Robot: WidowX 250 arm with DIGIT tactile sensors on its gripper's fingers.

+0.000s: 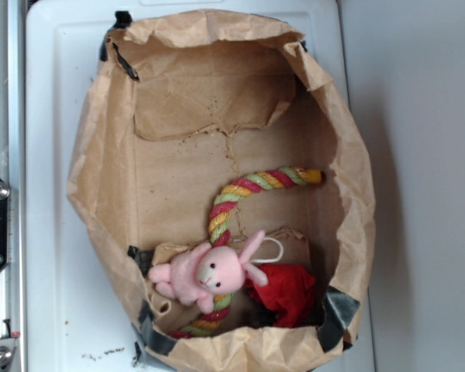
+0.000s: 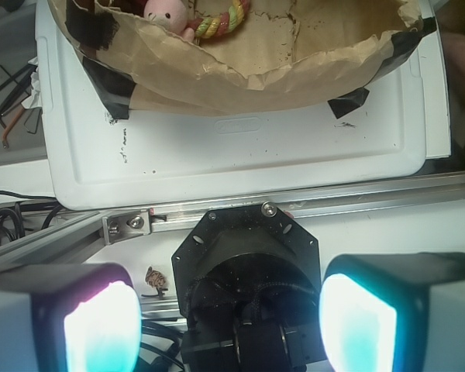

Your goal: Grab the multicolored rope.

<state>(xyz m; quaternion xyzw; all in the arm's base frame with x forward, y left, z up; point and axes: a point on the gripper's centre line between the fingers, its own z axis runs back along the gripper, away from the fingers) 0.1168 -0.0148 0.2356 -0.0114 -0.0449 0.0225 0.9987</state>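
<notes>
The multicolored rope (image 1: 240,191) lies curved inside a brown paper bag (image 1: 101,155), one end at the right wall, the other end near the bottom wall, past a pink plush bunny (image 1: 205,271) that lies over the rope. A short piece of the multicolored rope (image 2: 221,21) also shows at the top of the wrist view, beside the bunny's head (image 2: 167,13). My gripper (image 2: 229,322) is open, its two glowing pads wide apart with nothing between them. It hangs over the robot's black base, well away from the bag. The gripper does not appear in the exterior view.
A red cloth (image 1: 288,292) lies next to the bunny at the bag's bottom right. The bag rests on a white tray (image 1: 46,194). An aluminium rail (image 2: 356,198) and the black robot base (image 2: 244,271) lie below the gripper. Cables (image 2: 4,225) sit at the left.
</notes>
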